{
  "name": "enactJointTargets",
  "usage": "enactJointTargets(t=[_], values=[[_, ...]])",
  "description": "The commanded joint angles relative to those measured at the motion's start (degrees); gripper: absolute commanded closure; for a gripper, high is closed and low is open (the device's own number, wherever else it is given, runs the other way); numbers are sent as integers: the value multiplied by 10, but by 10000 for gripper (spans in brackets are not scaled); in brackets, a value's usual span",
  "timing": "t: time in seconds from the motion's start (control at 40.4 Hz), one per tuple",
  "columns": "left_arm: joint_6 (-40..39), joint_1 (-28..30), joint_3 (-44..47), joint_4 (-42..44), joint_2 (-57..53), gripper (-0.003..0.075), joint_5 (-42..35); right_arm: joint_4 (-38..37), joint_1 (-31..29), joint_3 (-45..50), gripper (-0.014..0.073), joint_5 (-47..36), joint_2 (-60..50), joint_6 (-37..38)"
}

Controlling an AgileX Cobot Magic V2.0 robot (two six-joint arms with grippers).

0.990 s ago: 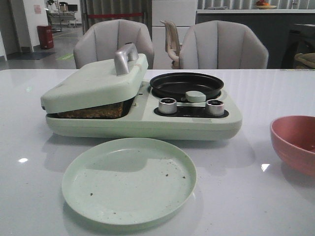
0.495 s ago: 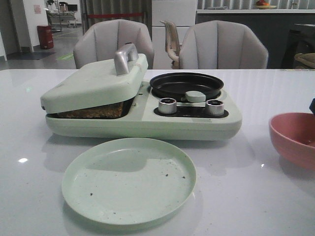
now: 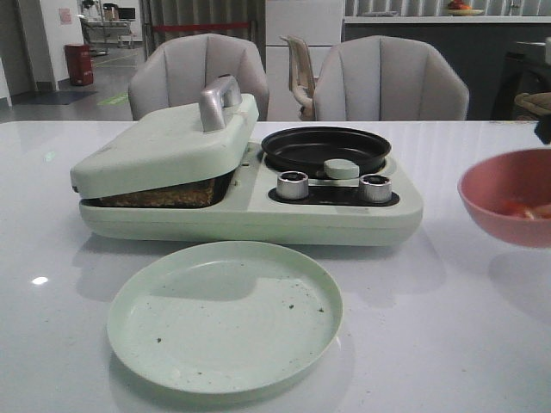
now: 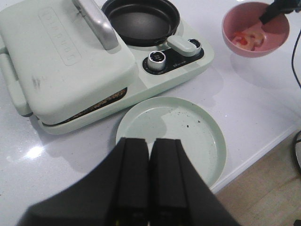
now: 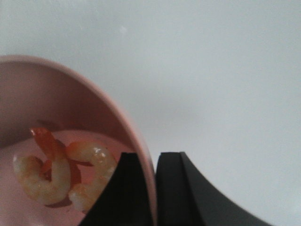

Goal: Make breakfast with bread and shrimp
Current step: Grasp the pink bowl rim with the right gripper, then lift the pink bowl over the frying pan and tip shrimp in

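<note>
R gripper [image 5: 153, 188] has lifted pink bowl [image 3: 508, 196] w/ shrimp [image 5: 56, 174] off table.

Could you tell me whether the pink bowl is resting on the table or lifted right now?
Lifted and tilted: the pink bowl hangs above its shadow, the right gripper pinching its rim, shrimp inside.

A showroom-like dining space — white table [image 3: 448, 344], two grey upholstered chairs [image 3: 392, 79], office corridor behind
</note>
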Motion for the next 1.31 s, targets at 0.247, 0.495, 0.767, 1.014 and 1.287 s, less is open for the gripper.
enactJointTargets(t=[0.247,0.495,0.767,1.014,1.287], values=[[1,-5,-14,-15,-2,619,-66,-222,136,-196,550,-6,-30,14],[1,-5,-14,-15,-2,619,-66,-608,270,-255,550,40,-27,228],[1,-5,-14,-15,-2,619,-66,-978,344,-257,550,74,23,442],[1,-5,-14,-15,-2,619,-66,-999,361,-280,550,111,109,452],[1,-5,-14,-15,-2,619,-66,-999,373,-345,550,163,194,342]])
